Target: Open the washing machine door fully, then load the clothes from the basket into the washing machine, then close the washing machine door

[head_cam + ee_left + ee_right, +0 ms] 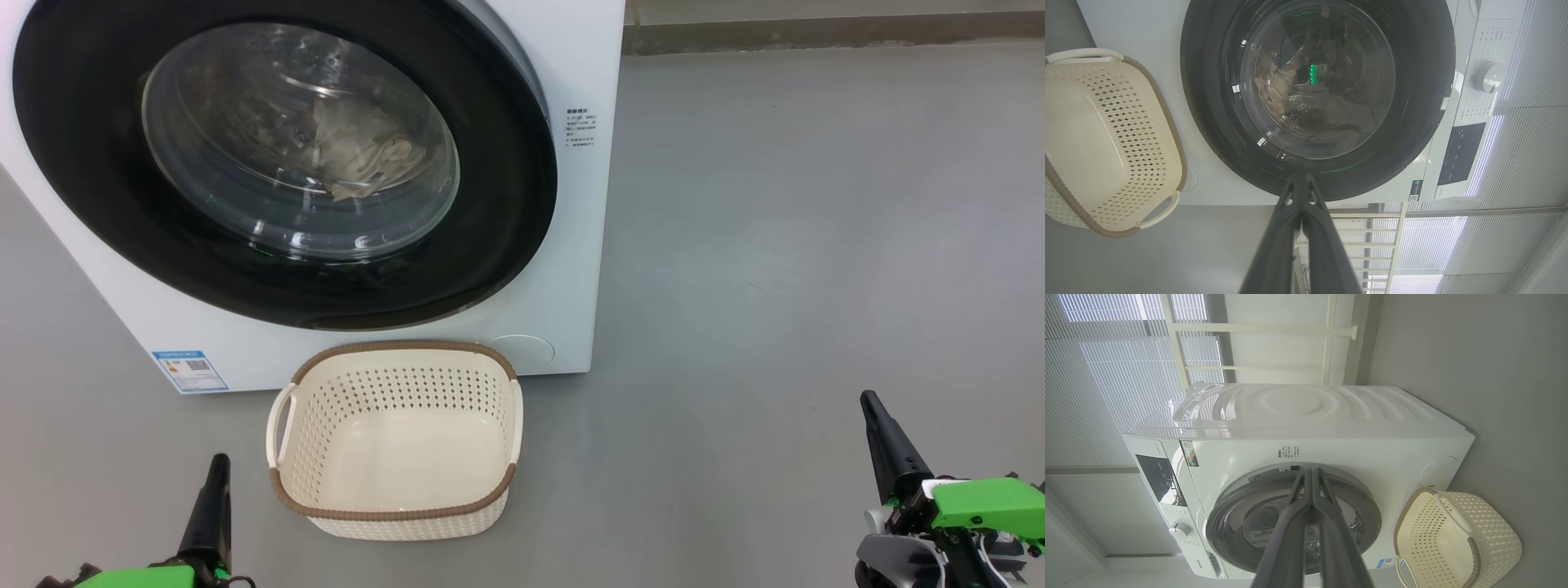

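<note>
This is a plain laundry corner in a sparsely furnished room; whether it is a home or a test space cannot be told. A big white box-shaped front-loading washing machine stands on a smooth grey floor. A small cream perforated plastic basket with a brown rim sits just before it, and pale slatted window blinds hang behind.

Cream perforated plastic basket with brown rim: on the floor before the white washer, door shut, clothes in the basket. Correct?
No: the cream perforated plastic basket is empty, as the head view shows. The clothes lie inside the white washing machine, behind its shut black-rimmed round glass door. The rest stands.
</note>
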